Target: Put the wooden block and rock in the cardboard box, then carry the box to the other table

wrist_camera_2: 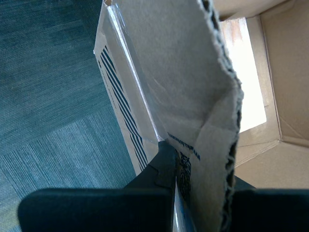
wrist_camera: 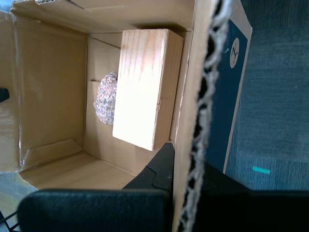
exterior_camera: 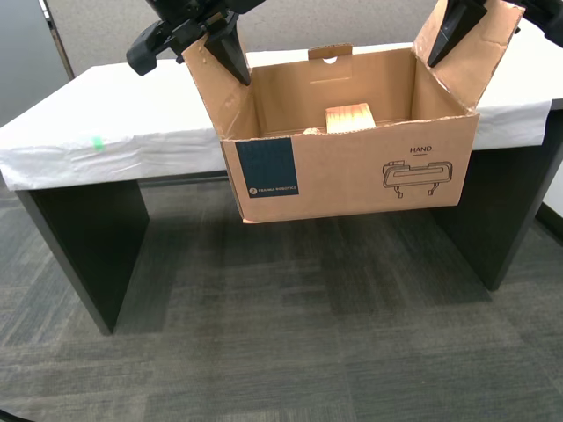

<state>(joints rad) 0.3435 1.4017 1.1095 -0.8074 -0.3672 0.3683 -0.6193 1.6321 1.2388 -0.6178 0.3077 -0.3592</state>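
Box (exterior_camera: 352,171): held off the floor by its side flaps, in front of the table (exterior_camera: 114,123).
Block (wrist_camera: 145,87), rock (wrist_camera: 106,99): lying inside.
First gripper (wrist_camera: 186,166): clamped on one flap.
Second gripper (wrist_camera_2: 190,159): clamped on the other.
Risk: flaps could be torn or slipped, box dropped.

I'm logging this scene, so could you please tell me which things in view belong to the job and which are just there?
Job: cardboard box, wooden block and rock inside it, cloth-covered table, my first gripper and my second gripper clamping its flaps.
Just there: carpet, green tape mark, grey partition.
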